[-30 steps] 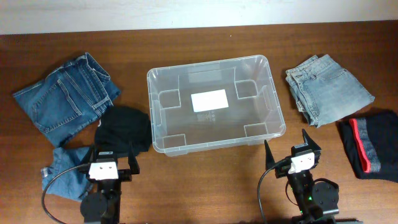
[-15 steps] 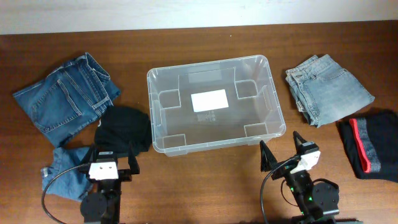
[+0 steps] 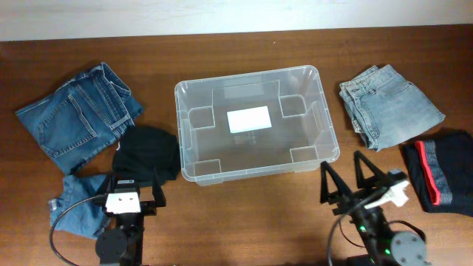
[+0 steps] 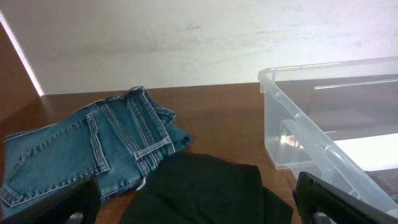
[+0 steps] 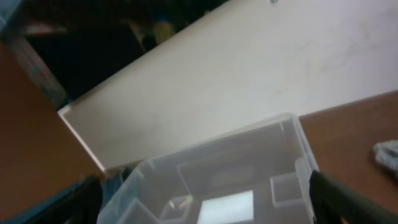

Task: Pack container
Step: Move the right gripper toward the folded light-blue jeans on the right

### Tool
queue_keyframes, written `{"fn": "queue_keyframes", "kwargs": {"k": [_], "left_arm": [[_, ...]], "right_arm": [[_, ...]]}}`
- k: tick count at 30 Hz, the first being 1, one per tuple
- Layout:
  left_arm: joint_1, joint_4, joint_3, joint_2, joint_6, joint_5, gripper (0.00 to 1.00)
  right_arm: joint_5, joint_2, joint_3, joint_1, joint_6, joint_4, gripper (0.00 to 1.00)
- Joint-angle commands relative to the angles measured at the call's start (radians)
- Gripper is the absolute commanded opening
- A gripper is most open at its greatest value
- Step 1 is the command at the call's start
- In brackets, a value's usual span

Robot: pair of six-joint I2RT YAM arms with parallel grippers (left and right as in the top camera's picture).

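**Q:** Reading left to right, what lies on the table (image 3: 244, 222)?

**A:** At far left are folded dark blue jeans (image 3: 74, 114), with a blue cloth (image 3: 74, 210) nearer the arms. A black garment (image 3: 148, 151) lies just beside both. The left hand (image 3: 134, 185) sits at the near edge of that garment, its fingers spread wide and holding nothing.

**Q:** And the container (image 3: 259, 168)?

**A:** It stands upright at the centre of the table, mouth facing up. A white label (image 3: 248, 119) shows through its floor. Its long axis runs left to right, turned slightly so that the right end lies a little farther from the arms than the left end.

**Q:** What is to its right?

**A:** The right hand (image 3: 344, 174) is just off the container's near right corner, with its fingers wide apart and empty. Beyond it, folded light blue jeans (image 3: 388, 107) lie on the far side. A dark garment with a red stripe (image 3: 440, 174) lies near them, closer to the arms.
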Motion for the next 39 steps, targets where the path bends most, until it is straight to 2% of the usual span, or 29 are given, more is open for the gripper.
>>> {"fn": "queue_keyframes", "kwargs": {"k": [1,4,7,8,11,17,21,25,29,34,39], "left_arm": [[0.002,0.002,-0.008,-0.008,0.019,-0.004,1.00],[0.002,0.002,-0.008,-0.008,0.019,-0.004,1.00],[0.002,0.002,-0.008,-0.008,0.019,-0.004,1.00],[0.002,0.002,-0.008,-0.008,0.019,-0.004,1.00],[0.002,0.002,-0.008,-0.008,0.019,-0.004,1.00],[0.002,0.002,-0.008,-0.008,0.020,-0.004,1.00],[0.002,0.002,-0.008,-0.008,0.019,-0.004,1.00],[0.002,0.002,-0.008,-0.008,0.019,-0.004,1.00],[0.002,0.002,-0.008,-0.008,0.019,-0.004,1.00],[0.002,0.002,-0.008,-0.008,0.019,-0.004,1.00],[0.002,0.002,-0.008,-0.008,0.019,-0.004,1.00]], "right_arm": [[0.114,0.028,0.166,-0.003,0.012,-0.100,0.98],[0.224,0.089,0.300,-0.003,0.011,-0.220,0.98],[0.295,0.198,0.452,-0.003,-0.093,-0.320,0.98],[0.309,0.274,0.538,-0.003,-0.171,-0.376,0.98],[0.354,0.414,0.691,-0.003,-0.230,-0.510,0.98],[0.394,0.724,1.048,-0.003,-0.211,-0.872,0.98],[0.426,0.922,1.268,-0.011,-0.210,-1.040,0.98],[0.374,1.187,1.476,-0.118,-0.210,-1.248,0.98],[0.399,1.335,1.497,-0.186,-0.233,-1.313,0.98],[0.420,1.463,1.497,-0.240,-0.227,-1.312,0.98],[0.420,1.587,1.497,-0.269,-0.121,-1.305,0.98]]}}
